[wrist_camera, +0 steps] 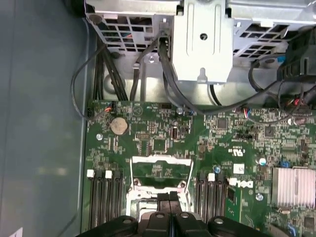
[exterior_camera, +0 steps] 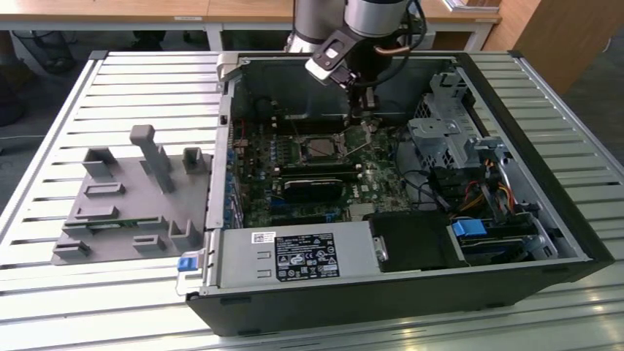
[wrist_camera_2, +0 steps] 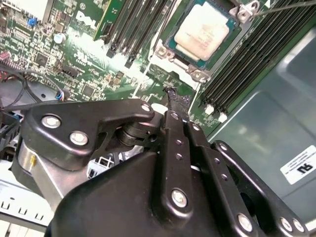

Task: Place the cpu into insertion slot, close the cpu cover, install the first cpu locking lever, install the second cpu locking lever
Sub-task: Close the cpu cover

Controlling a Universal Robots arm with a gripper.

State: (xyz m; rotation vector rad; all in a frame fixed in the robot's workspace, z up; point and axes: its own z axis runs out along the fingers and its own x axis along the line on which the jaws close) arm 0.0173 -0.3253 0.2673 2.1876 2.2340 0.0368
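The cpu [wrist_camera_2: 205, 33], a silvery square chip with a greenish rim, lies flat in the insertion slot [exterior_camera: 320, 148] on the green motherboard. The cpu cover [wrist_camera: 160, 159], a silver frame, is swung open, and the board shows through its window. My gripper [exterior_camera: 362, 110] hangs inside the open computer case just beyond the socket's far right corner. In both wrist views its black fingertips [wrist_camera_2: 174, 98] are pressed together with nothing seen between them. In the first wrist view the gripper [wrist_camera: 170, 197] sits right in front of the open cover. A thin locking lever [wrist_camera_2: 289, 7] stands free beside the socket.
Black memory slots [wrist_camera_2: 133, 29] flank the socket on both sides. A metal drive cage [exterior_camera: 443, 131] with cables [wrist_camera: 163, 74] rises at the exterior view's right. The power supply [exterior_camera: 292, 256] lies near the front. A grey fixture [exterior_camera: 127, 197] sits on the slatted table outside the case.
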